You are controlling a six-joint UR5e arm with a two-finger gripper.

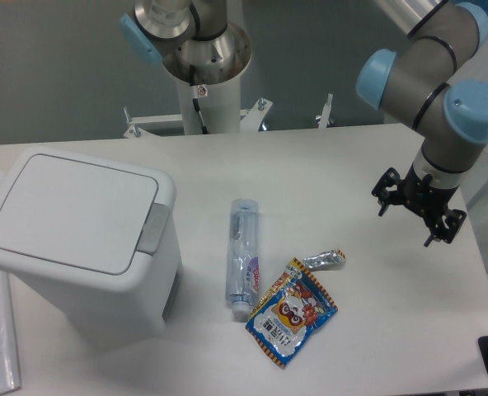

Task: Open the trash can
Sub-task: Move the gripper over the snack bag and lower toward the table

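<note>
The arm's black gripper (419,205) hangs over the right side of the white surface (335,157), jaws spread and holding nothing. Far off to their left sits the trash can (79,239), lid down, with a plastic bottle (242,257) and snack packet (292,311) lying between them.

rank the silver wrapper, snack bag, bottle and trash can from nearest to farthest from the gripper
From the gripper, at the table's right side:
1. silver wrapper, crumpled, nearest toward centre
2. snack bag, just below the wrapper
3. bottle, lying at the centre
4. trash can, far left, lid shut
</note>
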